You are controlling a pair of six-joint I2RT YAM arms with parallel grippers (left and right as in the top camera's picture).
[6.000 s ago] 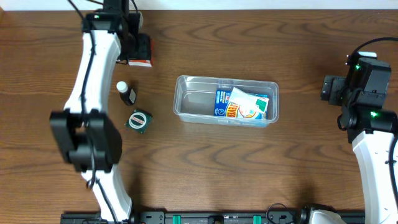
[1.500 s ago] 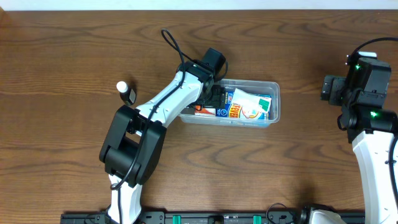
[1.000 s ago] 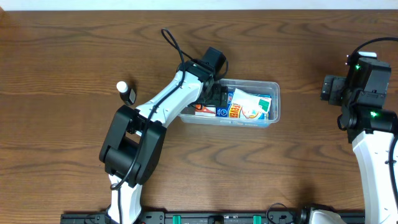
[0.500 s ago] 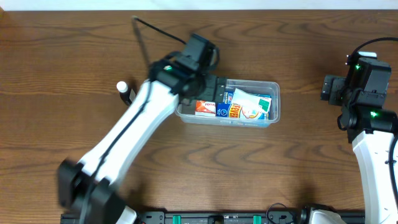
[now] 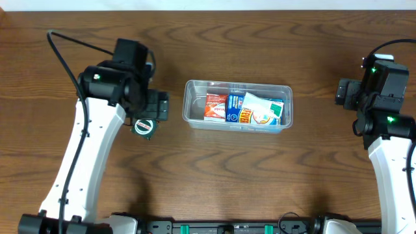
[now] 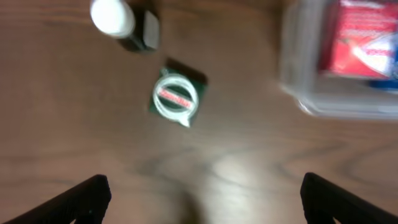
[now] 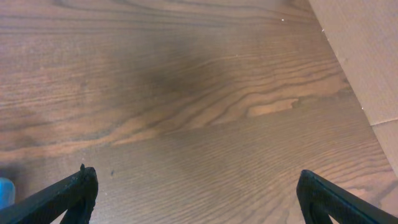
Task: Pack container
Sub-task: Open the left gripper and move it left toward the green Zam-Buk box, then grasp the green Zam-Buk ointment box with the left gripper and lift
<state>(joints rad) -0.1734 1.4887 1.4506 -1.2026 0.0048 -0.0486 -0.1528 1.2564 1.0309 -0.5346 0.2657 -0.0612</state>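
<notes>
Table (image 5: 260,182): dark brown wood grain; carries all items listed.
Left arm (image 5: 91,149): white links, black joints, reaching in from the near left edge; wrist over the table left of the container.
Right arm (image 5: 390,162): at the far right edge, well apart from all items.
Container (image 5: 236,82): clear shallow tub with rounded corners, at mid-table between the two arms, upright, nearer the left arm. Its corner appears blurred at the upper right of the left wrist view.
Left gripper (image 6: 208,199): fingers spread wide, nothing between them, bare wood below.
Right gripper (image 7: 199,193): fingers spread wide, nothing held, only wood grain beneath.
White pouch (image 5: 261,110): inside the container, right half, tilted over the blue box.
Blue box (image 5: 235,110): inside the container, centre, partly covered.
Red and white box (image 5: 216,107): inside the container, left part, just beside the blue box.
Green square packet (image 6: 176,99): round white label, flat on the table left of the container.
Dark bottle (image 6: 124,25): white cap, near the green square packet; blurred.
</notes>
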